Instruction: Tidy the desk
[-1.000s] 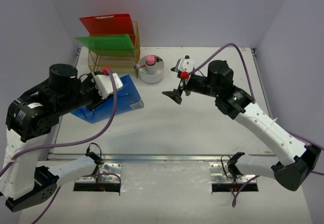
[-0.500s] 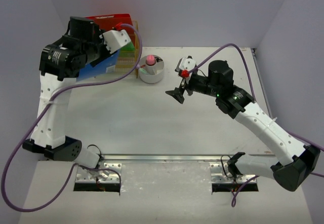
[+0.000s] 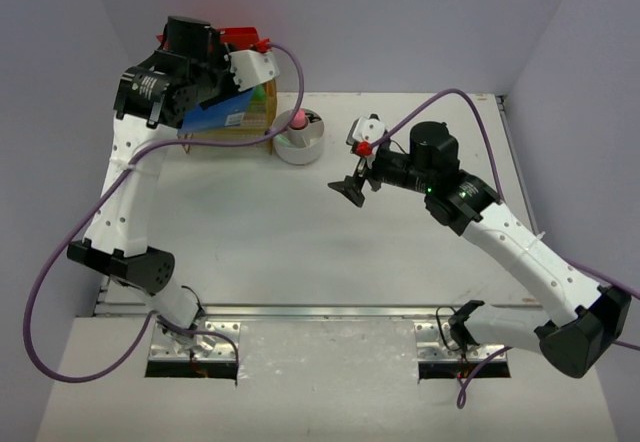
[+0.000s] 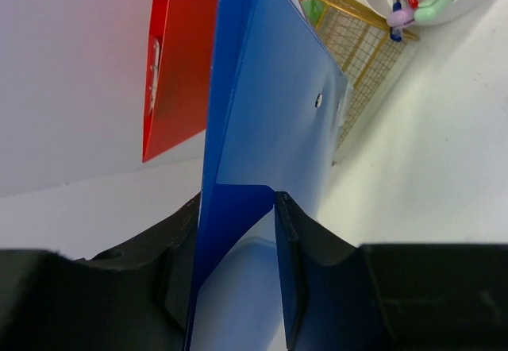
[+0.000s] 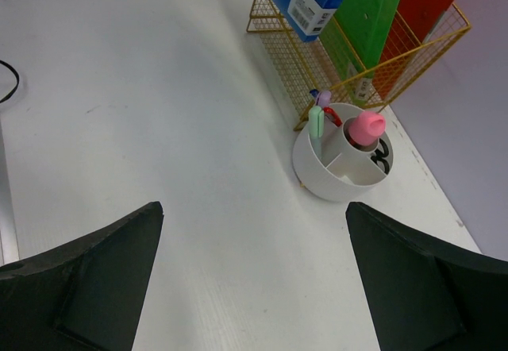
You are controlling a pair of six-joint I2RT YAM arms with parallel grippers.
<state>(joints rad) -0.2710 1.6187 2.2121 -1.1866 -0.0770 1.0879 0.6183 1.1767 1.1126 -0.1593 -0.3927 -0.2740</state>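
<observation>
**Blue folder poised over the rack, ready to file**

Top view: your left gripper (image 3: 232, 100) is raised over the far-left corner of the desk (image 3: 300, 252), clamped on a blue folder (image 3: 215, 117) that hangs above the gold wire rack (image 3: 264, 112). Your right gripper (image 3: 350, 188) hovers over the middle of the desk, fingers wide apart and holding nothing. A white pen holder (image 3: 298, 140) stands just beside the rack. The rest of the white tabletop, which runs from the metal rail at the near edge to the back wall, looks bare.

Left wrist view: both black fingers pinch the folder's edge, one on each face. A red folder (image 4: 178, 57) stands beyond it, and the rack's mesh shows below and to the right. You cannot tell from here which slot the folder is lined up with.

Right wrist view: the blue folder's labelled corner sits above the rack's front section, next to a green folder (image 5: 373, 9) already standing in it.

You appear to be in the filing step. The next move probably calls for lowering the folder upright into the free front slot without catching the wire rim or nudging the green folder, then letting go.
</observation>
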